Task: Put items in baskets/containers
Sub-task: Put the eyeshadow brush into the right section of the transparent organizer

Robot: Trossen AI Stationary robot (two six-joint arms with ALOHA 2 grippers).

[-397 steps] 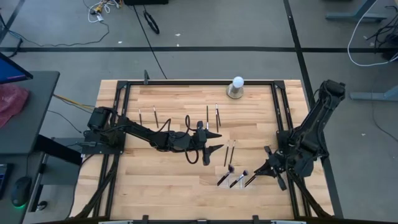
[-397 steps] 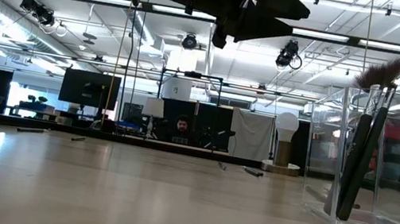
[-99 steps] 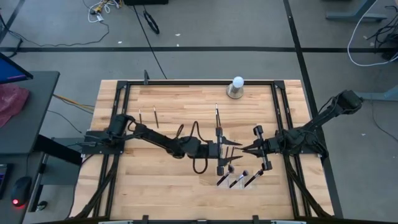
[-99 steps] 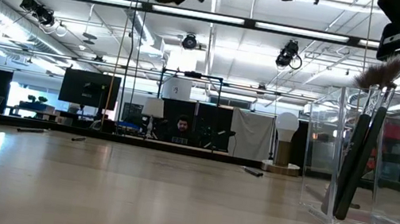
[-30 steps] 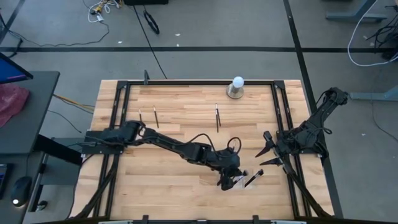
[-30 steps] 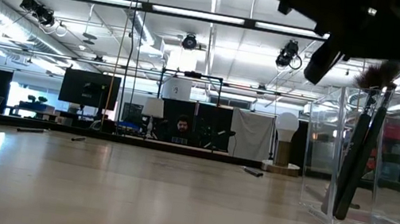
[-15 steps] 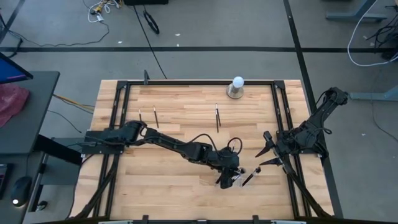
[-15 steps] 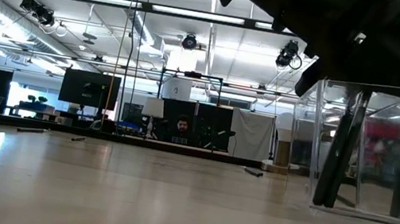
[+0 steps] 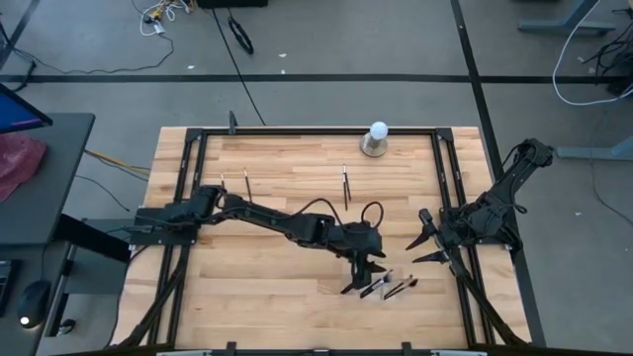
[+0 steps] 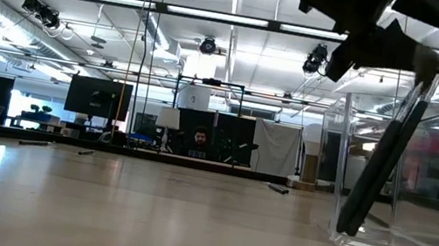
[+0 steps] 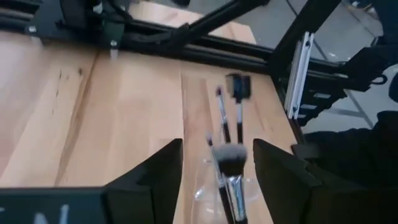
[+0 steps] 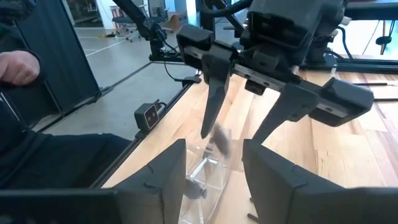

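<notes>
Fingers (image 9: 378,270) of the left gripper (image 9: 364,276) are standing spread and holding nothing, hovering just over the clear tray (image 9: 384,286) at the lower centre of the high view — brushes (image 9: 392,288) are leaning in it. Fingers (image 9: 427,259) of the right gripper (image 9: 424,249) are also standing apart and empty, waiting near the right rail. More brushes (image 9: 344,185) are lying on the worktop (image 9: 267,287) toward the upper middle — two short ones (image 9: 235,184) at upper left.

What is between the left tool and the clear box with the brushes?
A brush head. The left tool hangs open right above the clear tray, and a fluffy brush shows between its fingers, leaning into the tray. The right tool waits off to the side.
</notes>
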